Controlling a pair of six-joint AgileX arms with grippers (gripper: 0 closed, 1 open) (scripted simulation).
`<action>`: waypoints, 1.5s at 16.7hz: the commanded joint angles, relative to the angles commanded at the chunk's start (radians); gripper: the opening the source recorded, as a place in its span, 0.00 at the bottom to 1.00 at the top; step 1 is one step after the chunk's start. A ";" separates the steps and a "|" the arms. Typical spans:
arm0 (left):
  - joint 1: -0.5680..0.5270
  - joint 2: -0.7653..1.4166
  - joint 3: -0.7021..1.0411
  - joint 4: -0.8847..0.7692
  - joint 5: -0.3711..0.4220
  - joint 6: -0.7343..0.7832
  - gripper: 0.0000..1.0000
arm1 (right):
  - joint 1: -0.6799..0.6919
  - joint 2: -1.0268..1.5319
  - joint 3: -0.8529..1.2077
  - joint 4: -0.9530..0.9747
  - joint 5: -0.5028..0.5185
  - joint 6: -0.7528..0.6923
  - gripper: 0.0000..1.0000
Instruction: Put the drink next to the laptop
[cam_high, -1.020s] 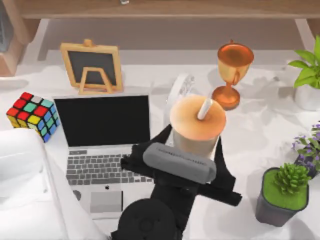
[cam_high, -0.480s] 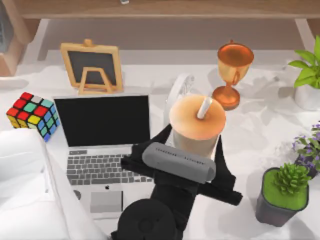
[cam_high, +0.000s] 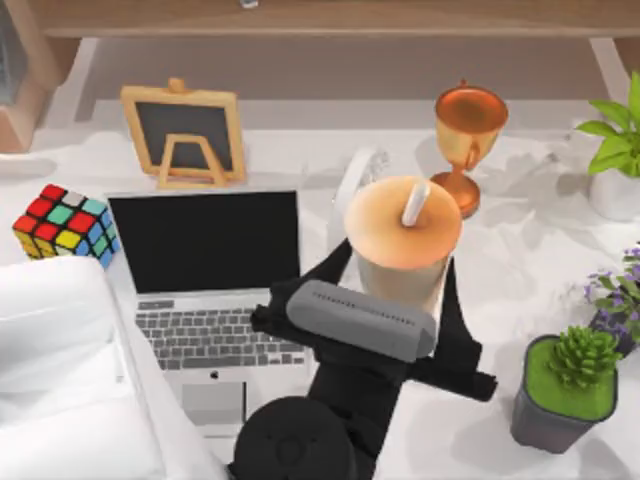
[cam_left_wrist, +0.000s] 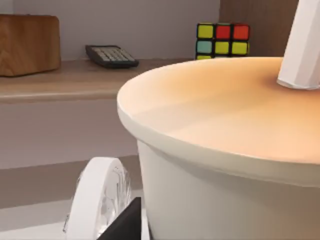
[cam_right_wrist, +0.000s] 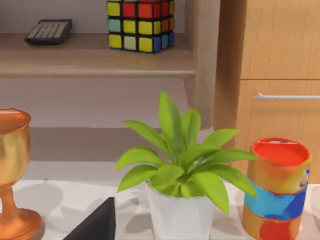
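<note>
The drink (cam_high: 400, 235), a cream cup of tan-orange liquid with a white straw, hangs just right of the laptop (cam_high: 205, 240). My left gripper (cam_high: 392, 278) is shut on it, one black finger (cam_high: 325, 270) on each side of the cup. The cup (cam_left_wrist: 225, 125) looms close in the left wrist view. The silver laptop lies open on the table's left half, its black screen toward the back. A dark tip of my right gripper (cam_right_wrist: 97, 222) sits at the edge of the right wrist view, facing the far right of the table.
A white round object (cam_high: 358, 180) stands behind the cup. The copper trophy (cam_high: 465, 145) is at back right and the small chalkboard (cam_high: 185, 135) behind the laptop. A colour cube (cam_high: 65, 230) sits left. A succulent pot (cam_high: 570, 390), leafy plant (cam_high: 615, 150) and can (cam_right_wrist: 277, 187) line the right.
The drink has risen in my left gripper and shifted slightly right and toward the back. The arm has moved with it.
</note>
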 joint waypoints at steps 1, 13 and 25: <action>0.000 0.009 0.002 0.012 0.001 0.004 0.00 | 0.000 0.000 0.000 0.000 0.000 0.000 1.00; -0.001 0.127 -0.037 0.049 -0.014 -0.013 0.00 | 0.000 0.000 0.000 0.000 0.000 0.000 1.00; -0.001 0.127 -0.037 0.049 -0.014 -0.013 0.75 | 0.000 0.000 0.000 0.000 0.000 0.000 1.00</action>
